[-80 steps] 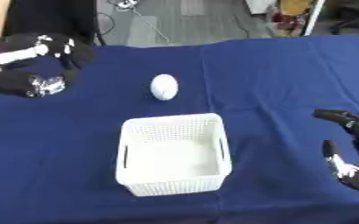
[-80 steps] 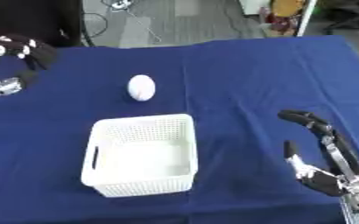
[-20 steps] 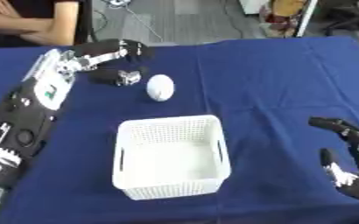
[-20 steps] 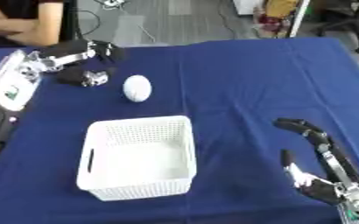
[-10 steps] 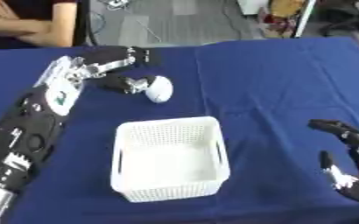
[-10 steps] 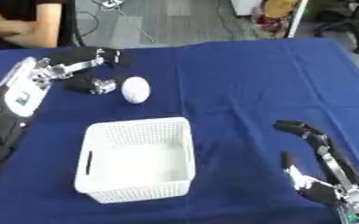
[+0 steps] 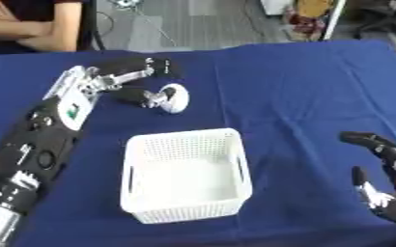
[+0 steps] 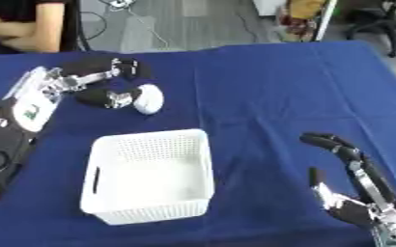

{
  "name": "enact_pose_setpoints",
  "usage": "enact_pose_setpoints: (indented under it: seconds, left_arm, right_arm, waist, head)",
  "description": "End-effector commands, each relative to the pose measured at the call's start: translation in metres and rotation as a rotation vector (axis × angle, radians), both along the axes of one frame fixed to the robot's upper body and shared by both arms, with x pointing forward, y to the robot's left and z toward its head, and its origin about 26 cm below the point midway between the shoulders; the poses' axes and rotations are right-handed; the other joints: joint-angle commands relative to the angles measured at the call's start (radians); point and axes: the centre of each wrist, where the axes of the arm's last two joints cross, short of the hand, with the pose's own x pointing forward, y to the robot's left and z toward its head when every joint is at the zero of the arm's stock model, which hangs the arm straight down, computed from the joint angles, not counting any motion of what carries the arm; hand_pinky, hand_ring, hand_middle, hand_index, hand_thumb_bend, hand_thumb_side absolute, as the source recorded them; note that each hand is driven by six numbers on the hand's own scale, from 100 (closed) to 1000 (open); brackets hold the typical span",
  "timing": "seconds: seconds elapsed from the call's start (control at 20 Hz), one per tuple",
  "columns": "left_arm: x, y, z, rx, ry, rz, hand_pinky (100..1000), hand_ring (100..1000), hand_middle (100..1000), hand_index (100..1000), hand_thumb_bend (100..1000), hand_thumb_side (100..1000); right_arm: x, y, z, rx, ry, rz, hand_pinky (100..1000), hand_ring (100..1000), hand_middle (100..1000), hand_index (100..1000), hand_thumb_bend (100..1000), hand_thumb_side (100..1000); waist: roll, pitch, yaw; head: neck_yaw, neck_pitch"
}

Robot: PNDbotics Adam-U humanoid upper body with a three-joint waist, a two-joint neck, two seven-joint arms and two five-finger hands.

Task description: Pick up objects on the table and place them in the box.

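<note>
Box [image 7: 187,179] empty, white mesh basket, sits mid-desk on blue cloth [image 7: 286,91]. Nothing placed yet. One object visible to pick: white egg-shaped ball [image 7: 175,98], lying on desk just beyond middle of box's far edge, near but apart from it. Left hand [image 7: 138,83] reached in at ball, thumb low against ball's left side, fingers arched above and behind it; not closed round it, looks like touching only, contact hard to confirm. Ball probably not lifted. Right hand [image 8: 353,185] idle at lower right, fingers spread and relaxed, holding nothing. Remaining: grasp, lift, carry short way toward body, drop into box. Path clear, only box's far rim to clear. Person's folded arms beyond far edge, not touching anything.
</note>
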Motion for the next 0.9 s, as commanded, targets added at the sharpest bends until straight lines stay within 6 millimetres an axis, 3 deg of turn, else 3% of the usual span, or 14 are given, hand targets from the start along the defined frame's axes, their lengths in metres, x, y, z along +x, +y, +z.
enact_pose_setpoints:
  seconds: [0.05,0.9]
  left_arm:
    - [0.0033,-0.0029,0.0151,0.029,-0.037,-0.032,721,758,893,911,677,890]
    - [0.0090,-0.0025,0.0114,0.075,-0.093,0.002,734,763,878,918,684,887]
  right_arm:
    - [0.0023,-0.0013,0.0097,-0.014,-0.032,0.013,884,882,787,879,100,521]
    - [0.0056,0.0014,0.0136,-0.015,-0.052,0.030,886,884,787,880,100,523]
  waist:
    - [-0.002,-0.007,-0.002]
    - [-0.010,0.021,-0.024]
  head:
    - [0.002,-0.024]
    - [0.008,-0.051]
